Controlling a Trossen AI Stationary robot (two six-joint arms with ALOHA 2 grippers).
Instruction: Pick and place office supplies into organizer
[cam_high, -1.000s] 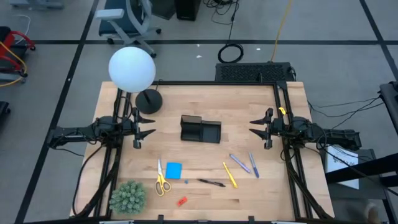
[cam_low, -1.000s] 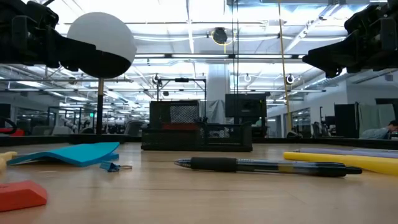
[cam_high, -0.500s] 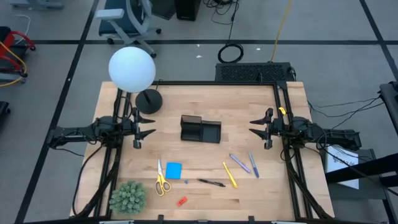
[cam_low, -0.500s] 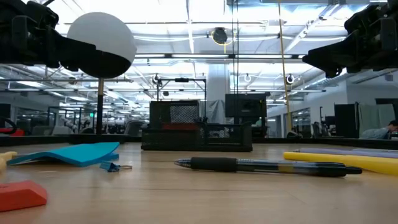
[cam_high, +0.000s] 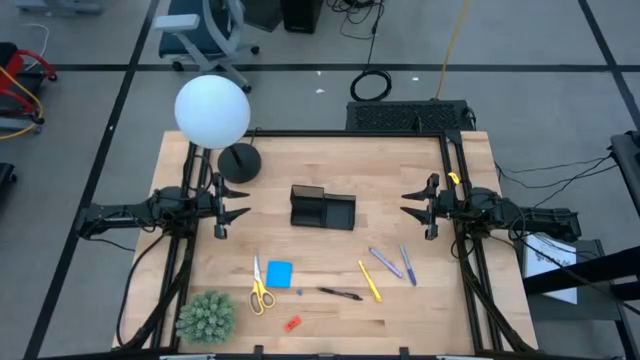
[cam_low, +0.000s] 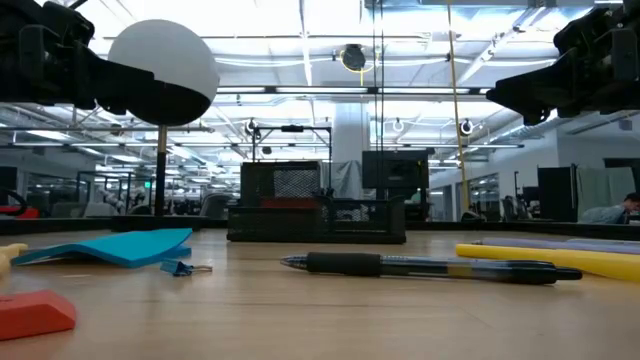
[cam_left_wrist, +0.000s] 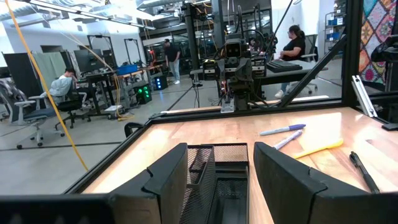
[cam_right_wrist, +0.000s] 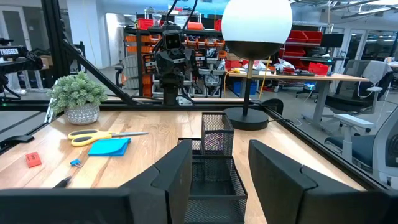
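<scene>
Black mesh organizer (cam_high: 322, 208) at mid-worktop (cam_high: 330, 160), squarely between two raised arms. Left pincer (cam_high: 238, 214) and right pincer (cam_high: 411, 208) poised on either side, well apart from it, fingers spread and empty. Nearer the front edge, scattered loose: yellow-handled scissors (cam_high: 259, 290) beside blue note pad (cam_high: 279, 274), black pen (cam_high: 341, 294), yellow pen (cam_high: 369, 281), two bluish-purple pens (cam_high: 386, 263), tiny red piece (cam_high: 292, 323). Green spiky plant (cam_high: 206, 317) at front left corner; globe lamp (cam_high: 213, 112) towards the back left.

Wooden table (cam_high: 330, 180) carries organizer (cam_high: 322, 208), lamp base (cam_high: 239, 163), plant (cam_high: 206, 317), scissors (cam_high: 258, 288), perhaps four pens (cam_high: 370, 281).
</scene>
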